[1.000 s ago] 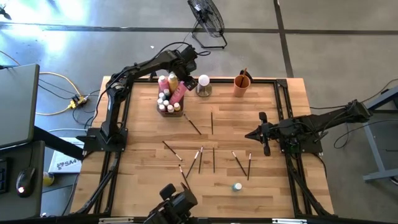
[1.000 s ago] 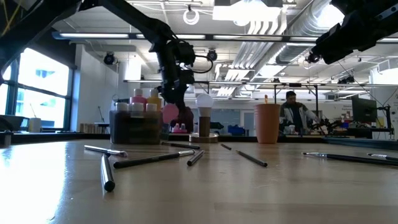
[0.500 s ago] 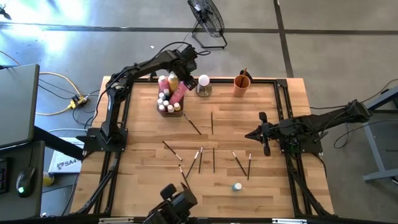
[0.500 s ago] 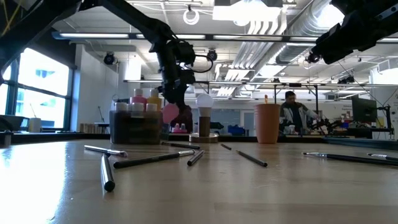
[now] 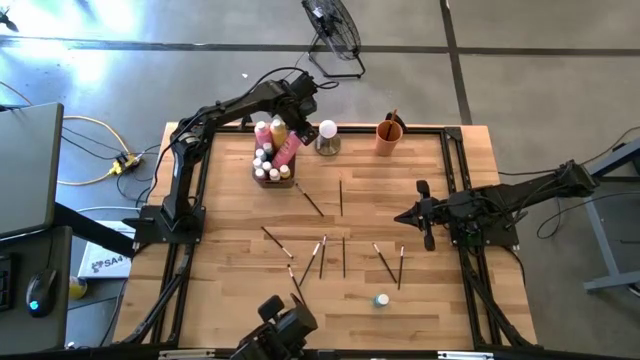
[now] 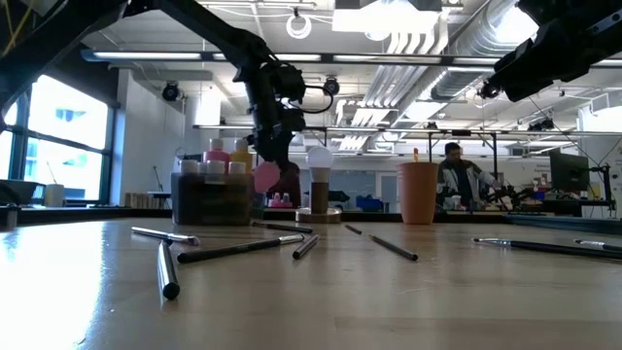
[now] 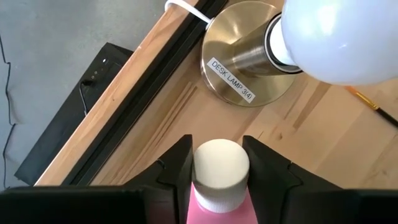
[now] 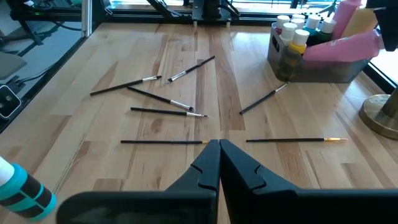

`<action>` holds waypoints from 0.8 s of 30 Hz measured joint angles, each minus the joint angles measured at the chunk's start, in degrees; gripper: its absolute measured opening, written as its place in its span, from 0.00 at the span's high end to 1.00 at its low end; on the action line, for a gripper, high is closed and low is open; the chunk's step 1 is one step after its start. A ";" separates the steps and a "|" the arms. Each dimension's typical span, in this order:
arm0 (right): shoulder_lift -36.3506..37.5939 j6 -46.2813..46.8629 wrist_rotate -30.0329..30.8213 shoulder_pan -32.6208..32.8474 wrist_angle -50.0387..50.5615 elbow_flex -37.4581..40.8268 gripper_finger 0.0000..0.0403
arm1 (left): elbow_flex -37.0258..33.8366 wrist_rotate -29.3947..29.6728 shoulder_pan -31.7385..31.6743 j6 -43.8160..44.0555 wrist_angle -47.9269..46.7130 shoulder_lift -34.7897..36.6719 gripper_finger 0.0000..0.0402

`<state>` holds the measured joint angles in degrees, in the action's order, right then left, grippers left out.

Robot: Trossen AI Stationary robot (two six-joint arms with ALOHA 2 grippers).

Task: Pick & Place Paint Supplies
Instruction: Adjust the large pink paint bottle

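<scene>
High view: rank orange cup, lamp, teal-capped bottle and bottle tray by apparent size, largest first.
1. Bottle tray, with its bottles.
2. Orange cup and lamp: too alike to rank.
3. Teal-capped bottle, lying alone on the near part of the table, smallest.

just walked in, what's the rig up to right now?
Paint supplies sort, mid-run. The left pincer is at the far edge of the table, fingers on either side of the white cap of a pink paint bottle that leans across the tray of small bottles, next to the desk lamp. The right pincer is shut and empty, waiting above the table's right side. Several paintbrushes and one tiny teal bottle lie loose on the wood.
</scene>
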<state>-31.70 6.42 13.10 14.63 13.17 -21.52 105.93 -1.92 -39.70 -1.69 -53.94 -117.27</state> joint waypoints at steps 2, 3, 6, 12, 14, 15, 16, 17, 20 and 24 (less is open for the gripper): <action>0.00 0.02 0.00 0.00 0.00 0.00 0.99 | 0.00 -0.06 0.03 0.01 0.01 0.00 0.72; 0.00 0.01 0.00 -0.02 0.00 0.00 0.99 | 0.00 -0.06 0.07 0.02 0.03 0.00 0.72; -0.01 0.01 0.00 -0.01 0.00 0.00 0.99 | -0.04 -0.06 0.09 0.02 -0.02 0.21 0.71; 0.00 -0.04 0.00 -0.02 -0.02 0.00 0.99 | 0.21 1.49 0.86 0.00 -0.50 1.24 0.71; -0.01 -0.04 0.00 -0.02 0.00 0.00 0.99 | 0.31 2.35 1.24 -0.07 -0.15 2.12 0.71; 0.00 -0.04 0.00 -0.02 0.00 0.00 0.99 | 0.31 2.54 1.27 -0.22 -0.36 2.74 0.71; 0.00 -0.04 0.00 -0.01 0.00 0.00 0.99 | 0.31 2.75 1.61 -0.45 -0.60 3.44 0.71; 0.00 -0.04 0.00 0.00 0.02 0.00 0.99 | 0.32 3.08 1.93 -0.54 -0.31 4.01 0.71; 0.00 0.00 0.00 -0.02 0.02 0.00 0.99 | 0.37 4.46 2.43 -0.64 -0.30 5.94 0.71; 0.00 0.28 -0.02 -0.02 0.28 0.00 0.99 | 0.37 6.25 3.21 -0.55 -0.72 7.64 0.71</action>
<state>-31.70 6.69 13.08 14.61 13.45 -21.52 106.30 4.33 -36.49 -2.24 -54.67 -109.63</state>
